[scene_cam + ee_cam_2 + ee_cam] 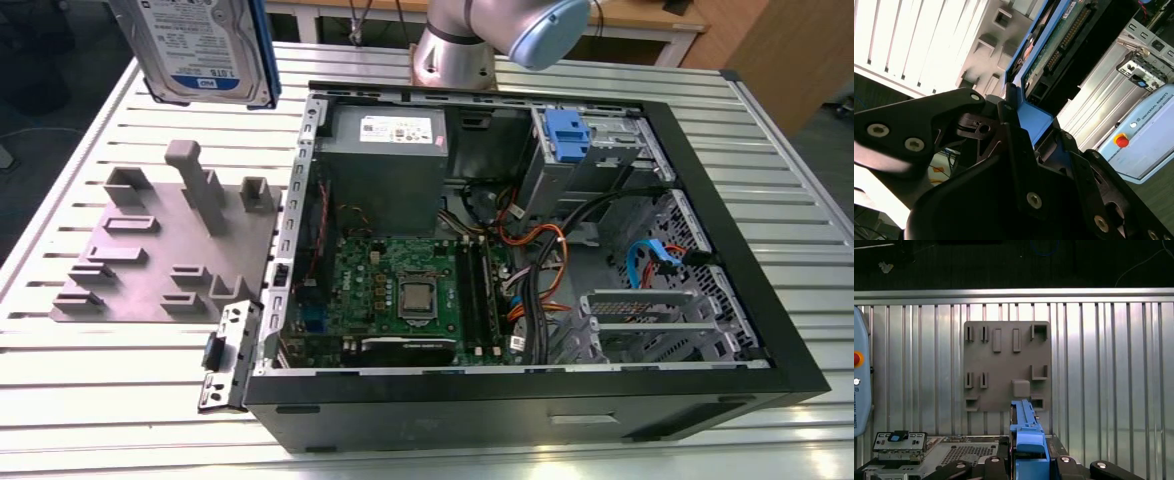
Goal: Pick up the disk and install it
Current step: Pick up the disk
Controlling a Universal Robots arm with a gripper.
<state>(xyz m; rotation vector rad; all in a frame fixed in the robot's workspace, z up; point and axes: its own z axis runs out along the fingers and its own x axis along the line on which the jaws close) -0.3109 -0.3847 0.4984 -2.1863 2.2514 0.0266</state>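
The disk (pixel 1026 427) stands on edge, its blue rails clamped between the fingers (pixel 1063 464) of the gripper (pixel 1029 460), with the grey slotted fixture plate (pixel 1006 365) beyond the fingertips on the slatted metal table (pixel 1104 365) and the open computer case (pixel 747 250) alongside.

Bright, even overhead light in the exterior view: the slatted table (pixel 120 400) shines pale, the computer case (pixel 763 300) sinks into shadow inside, and the disk (pixel 200 45) shows a glowing white label. In the second wrist view the table blows out to pure white, and the gripper (pixel 1031 112) is a black, underlit mass. In the first wrist view, vertical glare streaks the slats, with darkness beyond the table's edge.
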